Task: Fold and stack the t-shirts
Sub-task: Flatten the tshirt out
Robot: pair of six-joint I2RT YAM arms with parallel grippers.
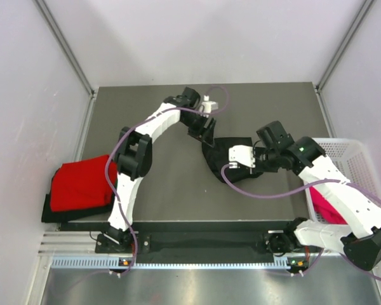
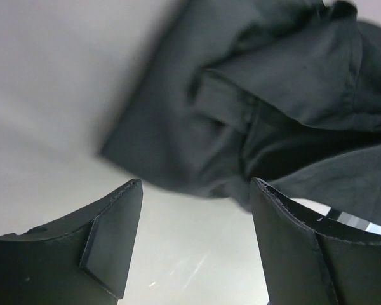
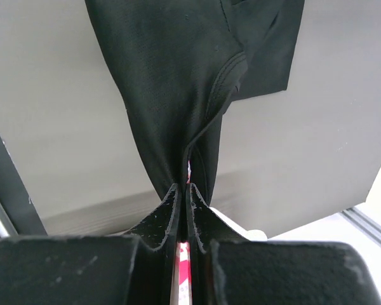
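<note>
Right gripper [image 3: 183, 187] pinched tight on a fold of the black shirt [image 3: 171, 82], cloth bunched mid table [image 1: 165, 190]. Out left, red shirt [image 1: 79, 184] lies folded at the edge; pink shirt [image 1: 327, 210] in the basket [image 1: 349, 149] on the right. Farther back, left gripper [image 2: 195, 184] gapes wide, empty, at the black shirt's far side.

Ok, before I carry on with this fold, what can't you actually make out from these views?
- Top view: what else lies in the white basket; the right arm covers most of the magenta-pink t-shirt.
- Top view: the dark cloth under the red t-shirt; only its edge shows.
- Left wrist view: the black t-shirt is blurred along its near edge; the top and right frame edges cut it off.
</note>
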